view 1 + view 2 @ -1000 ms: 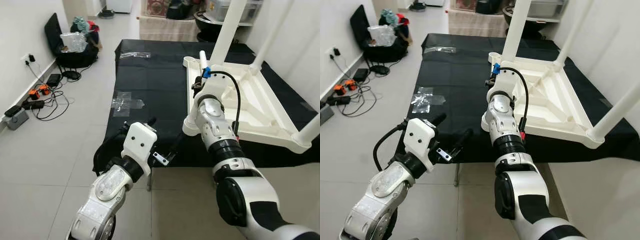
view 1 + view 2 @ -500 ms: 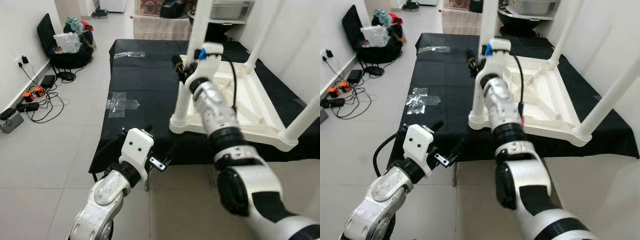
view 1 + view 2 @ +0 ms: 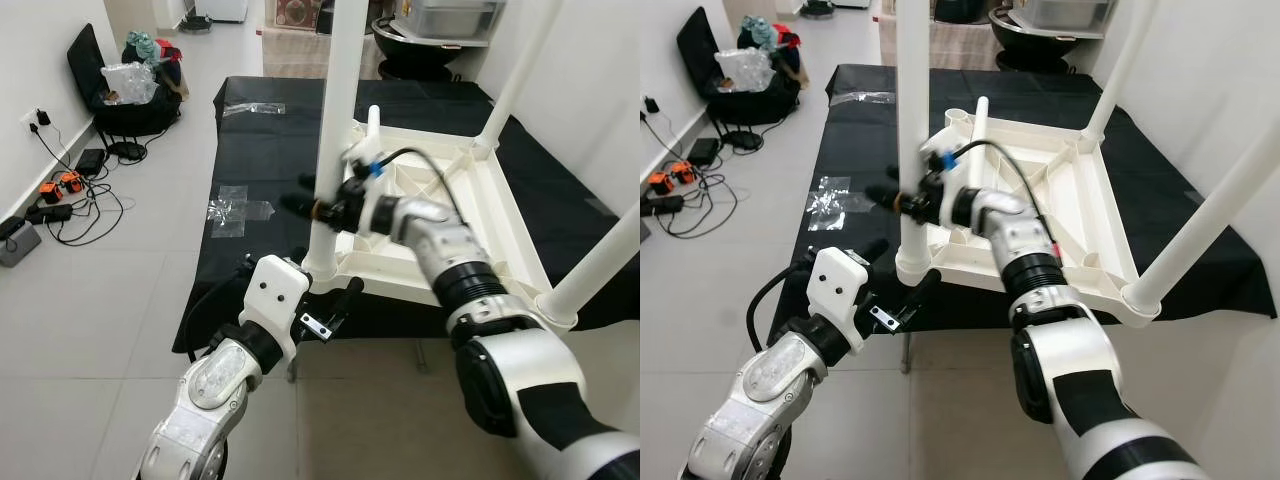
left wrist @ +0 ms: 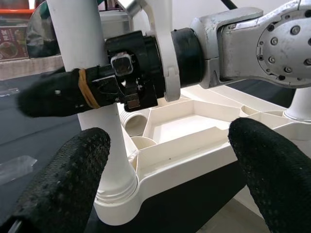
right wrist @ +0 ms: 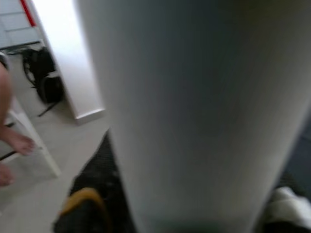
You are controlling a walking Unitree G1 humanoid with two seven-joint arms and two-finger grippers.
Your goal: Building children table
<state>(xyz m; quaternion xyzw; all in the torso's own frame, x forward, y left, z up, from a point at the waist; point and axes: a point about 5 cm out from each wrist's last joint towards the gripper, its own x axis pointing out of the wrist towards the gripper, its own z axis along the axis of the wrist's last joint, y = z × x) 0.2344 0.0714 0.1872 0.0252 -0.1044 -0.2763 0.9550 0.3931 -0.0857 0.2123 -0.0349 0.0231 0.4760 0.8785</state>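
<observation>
A black-covered table (image 3: 270, 160) carries an upturned white children table (image 3: 440, 225), its top lying flat on the cloth near the front edge and its legs pointing up. The near-left leg (image 3: 335, 120) stands upright in its corner socket; two more legs rise at the far right and near right corners, and a loose white leg lies inside the upturned top along its left side.

The right pincer (image 3: 312, 207) reaches across from the right arm and is pinching that near-left leg partway up, one black finger showing on either side of the tube; a yellow band wraps one finger in the left wrist view.

The left pincer (image 3: 335, 305) hovers low at the table's front edge, just below the leg's corner, its two fingers (image 4: 73, 170) spread apart with nothing between them.

Clear plastic wrappers (image 3: 240, 210) lie on the cloth left of the children table. On the tiled floor at far left sit a black bag (image 3: 135, 95), cables and chargers (image 3: 60, 195).
</observation>
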